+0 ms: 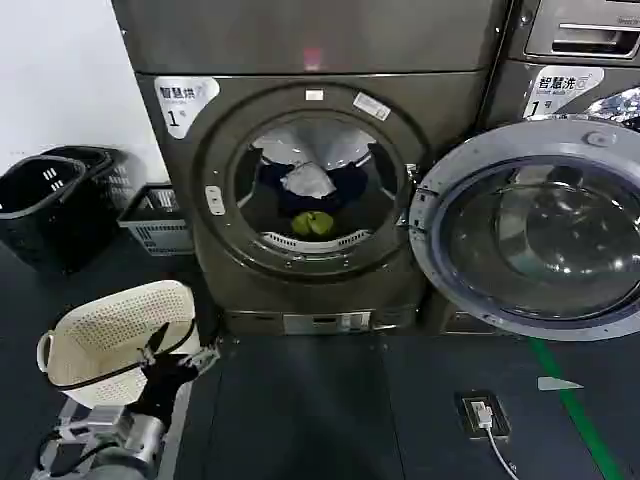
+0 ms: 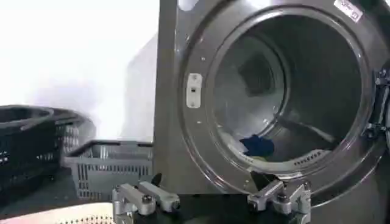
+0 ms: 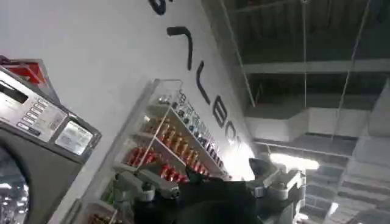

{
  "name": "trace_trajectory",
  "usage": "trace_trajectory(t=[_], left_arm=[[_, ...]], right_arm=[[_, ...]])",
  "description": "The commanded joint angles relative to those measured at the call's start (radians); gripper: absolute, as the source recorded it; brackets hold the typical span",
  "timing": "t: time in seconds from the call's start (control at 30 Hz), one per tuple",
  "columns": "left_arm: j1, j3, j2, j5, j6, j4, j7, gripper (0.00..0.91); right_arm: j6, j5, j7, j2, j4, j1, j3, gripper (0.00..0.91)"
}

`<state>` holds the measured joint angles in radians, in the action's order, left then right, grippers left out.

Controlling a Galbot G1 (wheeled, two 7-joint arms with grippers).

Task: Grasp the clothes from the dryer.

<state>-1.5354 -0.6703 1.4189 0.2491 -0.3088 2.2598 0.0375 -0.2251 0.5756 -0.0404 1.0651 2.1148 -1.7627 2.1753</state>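
The dryer [image 1: 310, 60] stands in the middle of the head view with its round door [image 1: 530, 235] swung open to the right. Inside the drum lie the clothes: a white piece [image 1: 308, 181], a yellow-green garment [image 1: 313, 222] and dark navy fabric [image 1: 270, 185]. My left gripper [image 1: 183, 350] is low at the left, well short of the porthole, open and empty. In the left wrist view the left gripper [image 2: 210, 190] points at the drum, where a blue piece [image 2: 258, 146] lies near the lip. My right gripper [image 3: 210, 182] is open, empty and aimed up at a wall and ceiling.
A white perforated basket [image 1: 115, 335] sits just under my left arm. Black baskets [image 1: 50, 205] and a grey crate [image 1: 155, 220] line the wall at the left. A second machine [image 1: 570, 60] stands behind the open door. A floor socket [image 1: 482, 413] and a green line [image 1: 575, 420] mark the floor at the right.
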Motion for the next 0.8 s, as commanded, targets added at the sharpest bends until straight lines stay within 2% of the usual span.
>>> trace_trajectory(t=[0.03, 0.8], left_arm=[[-0.001, 0.004, -0.001, -0.005, 0.016, 0.002, -0.017, 0.907], [0.002, -0.023, -0.007, -0.013, 0.032, 0.007, -0.016, 0.907]], right_arm=[[0.034, 0.014, -0.005, 0.000, 0.001, 0.001, -0.012, 0.907], [0.052, 0.035, -0.015, 0.004, 0.000, 0.011, -0.019, 0.907]])
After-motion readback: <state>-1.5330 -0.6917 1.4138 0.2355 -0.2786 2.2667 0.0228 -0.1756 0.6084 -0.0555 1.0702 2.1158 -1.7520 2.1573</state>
